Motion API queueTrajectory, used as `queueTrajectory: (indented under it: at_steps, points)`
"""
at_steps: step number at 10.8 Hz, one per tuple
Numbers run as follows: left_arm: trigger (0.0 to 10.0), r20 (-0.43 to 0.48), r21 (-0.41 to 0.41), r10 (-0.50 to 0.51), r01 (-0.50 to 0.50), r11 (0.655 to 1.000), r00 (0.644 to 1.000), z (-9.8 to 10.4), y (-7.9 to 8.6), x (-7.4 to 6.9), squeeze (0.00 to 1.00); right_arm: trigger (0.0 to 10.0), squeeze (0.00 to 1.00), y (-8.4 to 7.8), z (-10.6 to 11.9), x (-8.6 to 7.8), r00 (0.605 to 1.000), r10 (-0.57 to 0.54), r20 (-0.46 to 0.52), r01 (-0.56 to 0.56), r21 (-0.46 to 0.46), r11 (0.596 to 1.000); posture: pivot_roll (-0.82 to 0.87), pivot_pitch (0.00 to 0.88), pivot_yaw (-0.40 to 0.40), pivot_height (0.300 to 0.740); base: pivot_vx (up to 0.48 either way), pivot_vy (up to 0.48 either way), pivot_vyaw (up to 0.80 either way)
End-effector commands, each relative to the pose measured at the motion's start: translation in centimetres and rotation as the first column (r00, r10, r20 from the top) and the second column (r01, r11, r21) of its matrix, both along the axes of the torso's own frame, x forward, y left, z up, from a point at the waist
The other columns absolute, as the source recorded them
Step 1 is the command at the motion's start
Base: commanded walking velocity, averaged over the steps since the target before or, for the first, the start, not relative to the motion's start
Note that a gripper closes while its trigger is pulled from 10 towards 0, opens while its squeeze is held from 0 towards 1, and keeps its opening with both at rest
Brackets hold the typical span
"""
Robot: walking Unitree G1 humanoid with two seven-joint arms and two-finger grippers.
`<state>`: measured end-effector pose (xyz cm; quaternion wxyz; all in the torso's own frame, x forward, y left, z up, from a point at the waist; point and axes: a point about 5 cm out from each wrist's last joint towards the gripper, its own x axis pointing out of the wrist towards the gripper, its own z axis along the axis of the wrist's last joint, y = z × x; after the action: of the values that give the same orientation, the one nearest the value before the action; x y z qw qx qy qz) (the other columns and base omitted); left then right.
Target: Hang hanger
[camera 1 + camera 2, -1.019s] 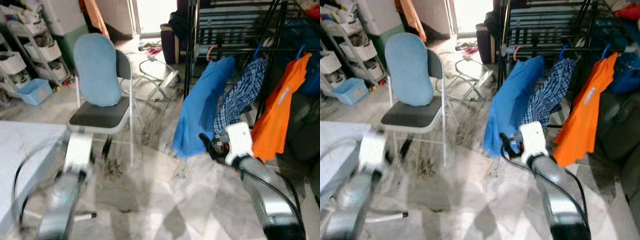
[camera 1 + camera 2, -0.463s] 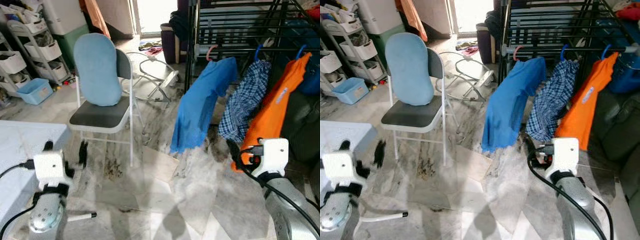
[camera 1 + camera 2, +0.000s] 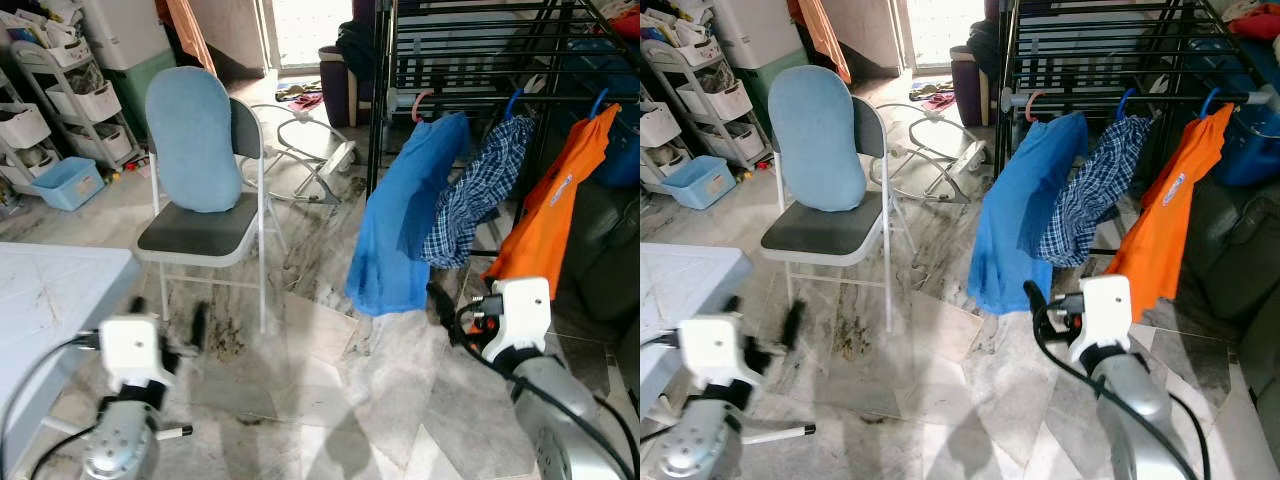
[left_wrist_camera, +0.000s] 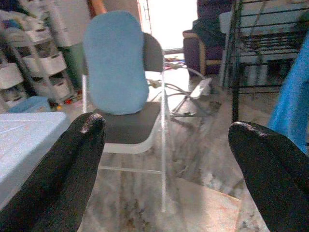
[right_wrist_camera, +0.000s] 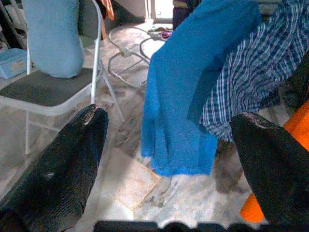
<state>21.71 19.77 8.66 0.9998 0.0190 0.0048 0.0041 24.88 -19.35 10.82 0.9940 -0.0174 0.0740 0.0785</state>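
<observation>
A black drying rack (image 3: 1095, 60) stands at the right, with three garments on hangers along its rail: a blue shirt (image 3: 1015, 220), a checked shirt (image 3: 1085, 195) and an orange shirt (image 3: 1160, 215) (blue hooks show above the last two). The right pincer (image 3: 1033, 296) is raised low before the blue shirt. A folding chair (image 3: 830, 190) with a blue cushion stands to the left, near the left pincer (image 3: 765, 320) and a pale tabletop (image 3: 680, 275).

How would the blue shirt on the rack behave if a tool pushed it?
The blue shirt is probably floppy: it drapes in loose folds. It would likely swing, since it hangs from a pink hanger on the rack. Being thin cloth, it is probably light.
</observation>
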Motion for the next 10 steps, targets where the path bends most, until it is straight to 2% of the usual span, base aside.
queueTrajectory:
  at_steps: [1,2,5,9,10]
  points:
    - [10.0,0.003,-0.006,-0.013,0.013,1.0,1.0,0.2,0.0,0.0,0.0,10.0,0.0,0.6,0.1,-0.2,1.0,0.0,-0.009,0.0,0.015,1.0,-0.15,0.0,0.109,0.74,0.0,0.0,-0.42]
    - [10.0,0.006,-0.024,-0.033,0.033,0.999,0.999,0.4,-0.2,0.3,0.0,10.0,0.0,0.7,0.1,-0.2,1.0,0.005,-0.006,-0.005,0.006,1.0,-0.15,0.0,0.111,0.74,0.0,0.0,-0.64]
    - [10.0,0.016,-0.054,-0.075,0.075,0.996,0.997,0.5,-1.5,0.7,0.0,10.0,0.0,0.7,0.4,-0.2,1.0,-0.002,0.005,0.002,0.005,1.0,-0.16,0.0,0.11,0.74,0.282,0.0,0.0]
    - [10.0,0.01,-0.065,-0.101,0.102,0.993,0.995,0.4,-2.0,0.8,0.0,10.0,0.0,1.0,0.3,0.0,1.0,-0.003,-0.001,0.003,0.004,1.0,-0.16,0.0,0.114,0.74,0.358,0.0,0.0]
    - [10.0,0.01,-0.067,-0.104,0.105,0.992,0.995,0.4,-2.0,0.9,0.0,10.0,0.0,1.1,0.3,0.0,1.0,-0.005,-0.001,0.005,0.004,1.0,-0.16,0.0,0.116,0.74,0.405,0.255,0.0]
